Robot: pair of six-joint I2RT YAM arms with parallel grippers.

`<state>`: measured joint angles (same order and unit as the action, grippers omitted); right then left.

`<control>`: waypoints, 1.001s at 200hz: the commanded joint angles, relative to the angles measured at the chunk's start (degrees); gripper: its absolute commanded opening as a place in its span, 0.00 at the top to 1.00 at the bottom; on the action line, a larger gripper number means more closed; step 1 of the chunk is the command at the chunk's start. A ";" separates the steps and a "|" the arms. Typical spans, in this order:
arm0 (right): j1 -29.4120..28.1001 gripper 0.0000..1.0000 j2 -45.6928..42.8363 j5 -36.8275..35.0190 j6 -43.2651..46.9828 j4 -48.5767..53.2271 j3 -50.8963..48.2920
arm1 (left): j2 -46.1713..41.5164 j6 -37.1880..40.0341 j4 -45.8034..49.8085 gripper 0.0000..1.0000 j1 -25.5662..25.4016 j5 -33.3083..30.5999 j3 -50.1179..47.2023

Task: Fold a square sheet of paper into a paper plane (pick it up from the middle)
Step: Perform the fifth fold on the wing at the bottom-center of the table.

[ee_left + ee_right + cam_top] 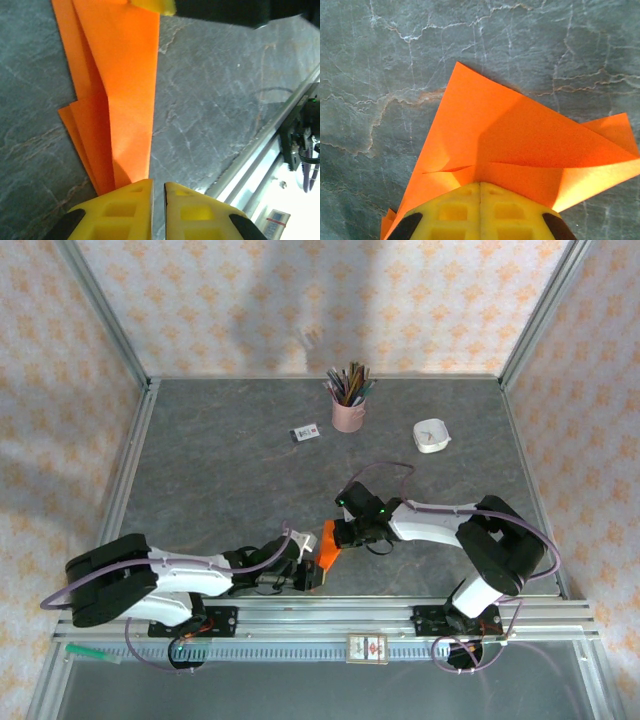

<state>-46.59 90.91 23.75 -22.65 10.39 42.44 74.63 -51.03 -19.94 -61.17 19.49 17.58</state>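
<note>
Grey marbled tabletop (220, 470) is enclosed by walls (300, 300) papered in an orange floral print, with an aluminium rail (320, 625) running along the bottom of the top view. At the lower left the left arm (150, 585) is seen lying low and reaching rightward. The left gripper (308, 576) is placed at the bottom centre, against the lower end of the orange paper (328, 552). In the left wrist view its yellow fingers (125, 210) are drawn almost together, with a thin dark slit between them. The pointed end of the layered, creased paper (125, 100) runs down to the left finger. It cannot be told whether that end is pinched. A small white card (305, 433) is noted in the upper centre. A pink pencil cup (348, 415) stands just to its right. The paper lies at the centre of the frame, between the two grippers. The right gripper (332, 536) is set on the paper's upper end. In the right wrist view its fingers (455, 212) are pressed fully together, and the folded paper (510, 135) fans out from between them over the table. A small white object (432, 436) is recorded at the upper right. The right arm (480, 540) is bent back toward the lower right.
</note>
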 commanded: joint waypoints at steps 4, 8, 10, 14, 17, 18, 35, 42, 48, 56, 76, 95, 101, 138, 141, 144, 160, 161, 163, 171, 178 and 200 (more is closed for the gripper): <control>0.10 1.00 2.56 -6.87 0.33 3.23 -1.90 | -1.93 0.49 2.77 0.85 -0.98 0.58 0.99; 0.12 1.00 2.56 -6.87 0.29 3.24 -1.91 | -1.78 0.49 2.73 0.85 -1.08 0.68 0.89; 0.10 1.00 2.57 -6.87 0.32 3.19 -1.87 | -1.73 0.49 2.72 0.85 -1.06 0.76 0.88; 0.09 1.00 2.52 -6.87 0.33 3.15 -1.90 | -1.56 0.41 2.64 0.85 -1.14 0.84 0.79; 0.14 1.00 2.51 -6.87 0.33 3.18 -1.87 | -1.38 0.40 2.52 0.85 -1.24 0.91 0.72; 0.12 1.00 2.56 -6.87 0.33 3.20 -1.89 | -1.31 0.40 2.49 0.85 -1.28 0.91 0.66; 0.10 1.00 2.68 -6.78 0.32 3.14 -1.91 | 0.11 0.18 1.85 0.85 -1.84 1.07 0.06; 0.16 1.00 2.76 -6.78 0.33 3.06 -1.85 | 0.71 -0.01 1.39 0.85 -1.95 1.22 -0.32; 0.13 1.00 2.70 -6.83 0.39 3.16 -1.81 | 1.23 -0.12 1.08 0.85 -2.11 1.28 -0.56; 0.10 1.00 2.76 -6.87 0.42 3.06 -1.83 | 1.98 -0.13 1.05 0.85 -2.28 1.04 -0.85; 0.12 1.00 2.77 -6.86 0.33 3.01 -2.00 | 3.67 0.01 0.35 0.86 -2.34 1.02 -1.56; 0.09 1.00 2.69 -6.79 0.25 2.97 -2.18 | 4.24 0.05 0.78 0.86 -2.31 0.37 -1.93; 0.10 1.00 2.60 -6.86 0.22 2.92 -2.31 | 4.21 0.05 0.78 0.86 -2.30 0.17 -2.16; 0.10 1.00 2.52 -7.20 0.07 3.05 -2.44 | 3.70 0.31 2.00 0.87 -2.36 -0.37 -2.39; 0.11 1.00 2.56 -7.27 0.05 3.18 -2.45 | 3.61 0.39 2.10 0.87 -2.42 -0.32 -2.45; 0.11 1.00 2.60 -7.37 0.02 3.15 -2.37 | 3.47 0.44 2.10 0.88 -2.50 -0.24 -2.46; 0.16 1.00 2.85 -7.62 -0.05 3.62 -2.19 | 2.88 1.04 2.54 0.89 -3.70 -0.12 -2.47; 0.13 1.00 2.90 -7.64 -0.08 3.60 -2.19 | 2.79 1.07 2.58 0.89 -3.78 -0.09 -2.47; 0.10 1.00 2.87 -7.70 -0.10 3.65 -2.18 | 2.76 1.16 2.66 0.89 -3.98 -0.05 -2.42; 0.15 1.00 2.95 -7.75 -0.20 3.73 -2.18 | 2.91 1.51 3.65 0.90 -4.54 0.09 -2.06; 0.10 1.00 3.08 -7.75 -0.20 3.73 -2.18 | 3.10 1.90 4.51 0.91 -5.12 0.20 -1.66; 0.10 1.00 3.22 -7.84 -0.20 3.84 -2.18 | 2.77 2.12 7.07 0.94 -6.51 -0.23 -1.23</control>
<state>-46.63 90.96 23.51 -22.68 10.24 42.37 77.60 -50.22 -20.80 -65.36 17.63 16.84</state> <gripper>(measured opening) 0.043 0.078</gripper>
